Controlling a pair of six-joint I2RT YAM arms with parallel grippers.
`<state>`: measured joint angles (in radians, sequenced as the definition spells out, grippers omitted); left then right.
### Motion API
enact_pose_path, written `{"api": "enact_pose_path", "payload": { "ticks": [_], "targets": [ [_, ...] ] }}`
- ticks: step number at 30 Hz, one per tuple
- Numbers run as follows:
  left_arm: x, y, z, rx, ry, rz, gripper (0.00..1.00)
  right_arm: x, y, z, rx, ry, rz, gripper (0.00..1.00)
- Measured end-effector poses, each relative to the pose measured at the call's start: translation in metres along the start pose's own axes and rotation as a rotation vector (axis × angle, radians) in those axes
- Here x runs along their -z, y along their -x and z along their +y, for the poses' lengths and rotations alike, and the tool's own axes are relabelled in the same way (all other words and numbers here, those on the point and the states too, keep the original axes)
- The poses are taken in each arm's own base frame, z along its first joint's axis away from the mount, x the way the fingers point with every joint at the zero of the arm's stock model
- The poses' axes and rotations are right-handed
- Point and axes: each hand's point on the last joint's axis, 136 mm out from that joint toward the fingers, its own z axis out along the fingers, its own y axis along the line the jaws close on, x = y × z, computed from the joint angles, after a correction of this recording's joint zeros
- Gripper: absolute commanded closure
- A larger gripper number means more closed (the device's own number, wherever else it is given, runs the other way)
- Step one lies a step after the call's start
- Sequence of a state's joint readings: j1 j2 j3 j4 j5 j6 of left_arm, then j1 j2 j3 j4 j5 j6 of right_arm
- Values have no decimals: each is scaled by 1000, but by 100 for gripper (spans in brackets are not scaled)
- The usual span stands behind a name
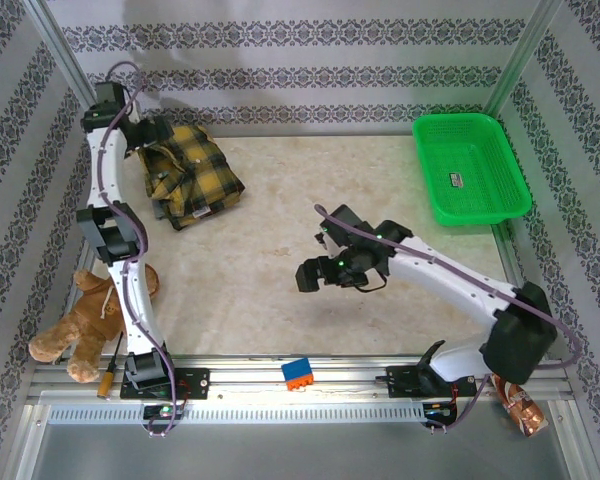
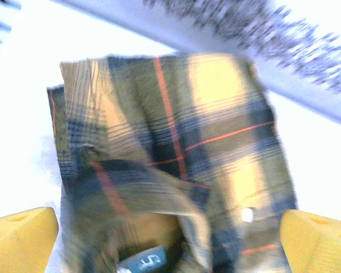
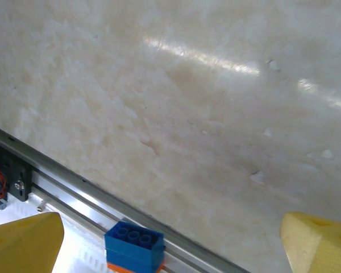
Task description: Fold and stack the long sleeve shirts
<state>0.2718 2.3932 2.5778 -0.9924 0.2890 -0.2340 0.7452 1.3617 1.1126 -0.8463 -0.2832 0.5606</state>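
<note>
- Since the yellow foam fingers of the left pincer are seen spread wide on either side of the cloth with nothing pinched between them, that pincer is judged released. The step in hand is taken to be the setting-down of a folded shirt.
- The large yellow-and-black plaid flannel shirt is found just below and ahead of the left pincer, on the pale mottled table. Whether the fingertips touch the cloth cannot be told, as the wrist view is blurred.
- The right pincer is held open over bare tabletop, well apart from the shirt. A blue-and-orange toy brick is seen below and between its fingers.
- The flannel is seen as a compact, rather lumpy bundle crossed by thin red lines. A loose flap is turned over nearest the left pincer, where a white button and a grey-blue size label are exposed.
- A darker edge is glimpsed under the bundle, on the side away from the left pincer. Whether it is a second shirt cannot be settled.
- For the next move, a straight lift of the left pincer is called for, so that the loose flap is not snagged and the fold is not disturbed.
</note>
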Motion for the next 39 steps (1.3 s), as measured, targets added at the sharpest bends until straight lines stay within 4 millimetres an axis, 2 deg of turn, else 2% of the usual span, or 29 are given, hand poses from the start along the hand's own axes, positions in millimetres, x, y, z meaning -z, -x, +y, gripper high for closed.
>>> {"api": "enact_pose_path", "payload": {
  "ticks": [4, 7, 9, 10, 11, 14, 16, 18, 20, 24, 26, 28, 31, 35, 39],
  "targets": [
    [84, 14, -30, -5, -59, -128, 0, 43, 10, -14, 50, -10, -143, 2],
    [148, 4, -50, -30, -107, -253, 0, 78, 15, -33, 77, -38, -290, 2],
    [185, -21, -65, -58, -147, -346, 0, 101, 16, -50, 85, -71, -391, 2],
    [196, -34, -70, -70, -166, -383, 0, 110, 17, -57, 85, -88, -434, 2],
    [211, -58, -77, -87, -194, -426, 0, 120, 17, -67, 86, -115, -490, 2],
    [229, -120, -88, -134, -243, -491, 0, 135, 19, -93, 78, -188, -608, 2],
    [228, -158, -90, -162, -258, -500, 0, 138, 20, -115, 57, -247, -671, 2],
    [212, -197, -84, -180, -254, -462, 0, 134, 22, -141, 16, -310, -718, 2],
    [192, -226, -68, -180, -221, -430, 0, 129, 24, -166, -32, -363, -758, 2],
    [139, -282, -30, -224, -140, -366, 0, 120, 29, -212, -103, -483, -865, 2],
    [122, -300, -15, -256, -100, -359, 0, 115, 30, -229, -152, -520, -901, 2],
    [111, -305, -3, -286, -51, -380, 0, 110, 34, -243, -191, -551, -923, 2],
    [95, -296, 8, -310, 20, -420, 0, 98, 39, -258, -200, -593, -953, 2],
    [64, -287, 13, -335, 48, -450, 0, 80, 37, -271, -163, -621, -1017, 2],
    [38, -290, 11, -383, 19, -451, 0, 68, 51, -280, -116, -642, -1043, 2]
  ]
}}
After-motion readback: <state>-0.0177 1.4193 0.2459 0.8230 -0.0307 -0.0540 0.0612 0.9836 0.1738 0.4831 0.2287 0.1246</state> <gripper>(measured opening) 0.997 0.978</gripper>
